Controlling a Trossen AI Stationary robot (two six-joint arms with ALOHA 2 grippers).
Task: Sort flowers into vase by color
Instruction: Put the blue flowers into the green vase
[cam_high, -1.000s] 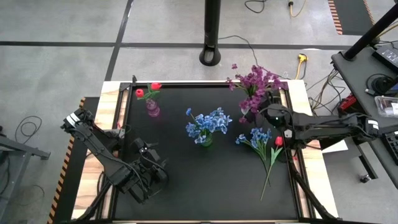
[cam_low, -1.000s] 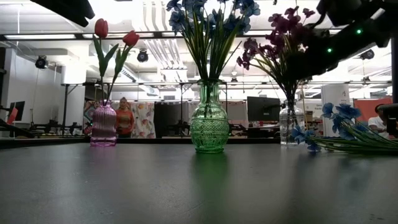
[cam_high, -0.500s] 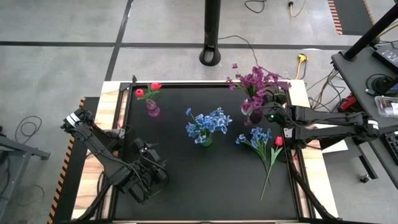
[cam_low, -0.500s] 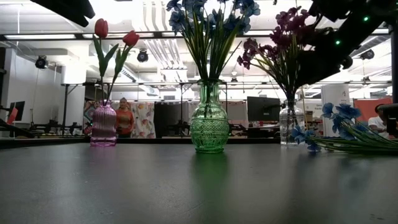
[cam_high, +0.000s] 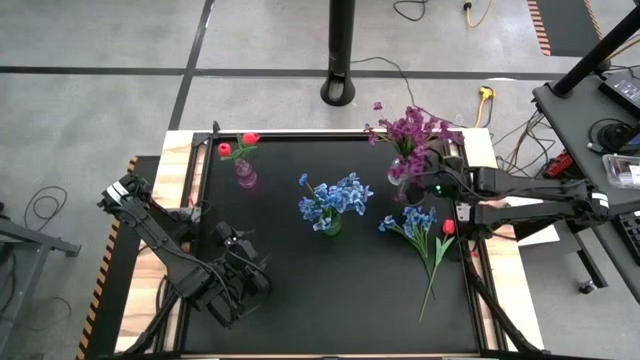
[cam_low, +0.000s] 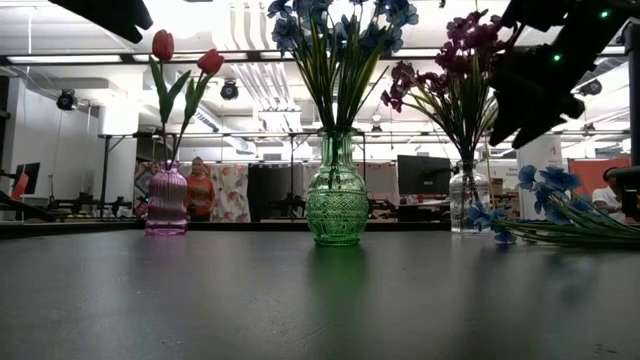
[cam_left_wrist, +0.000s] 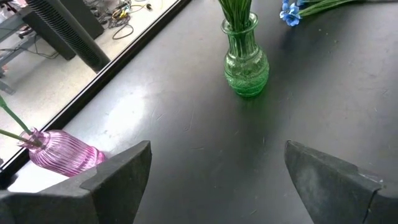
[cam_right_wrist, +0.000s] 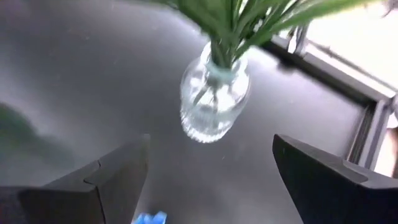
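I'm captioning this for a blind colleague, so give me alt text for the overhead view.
Three vases stand in a row on a black table: a pink vase with red tulips, a green vase with blue flowers, and a clear vase with purple sprays. Loose flowers, blue blooms and a red tulip, lie at the right. The right hand hovers open beside the clear vase; the left hand waits near the front left.

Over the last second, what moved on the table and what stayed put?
The right gripper has shifted beside the clear vase of purple flowers, fingers open and empty. The pink vase, green vase, the loose blue flowers and red tulip on the mat have not shifted. The left gripper stays parked, open.
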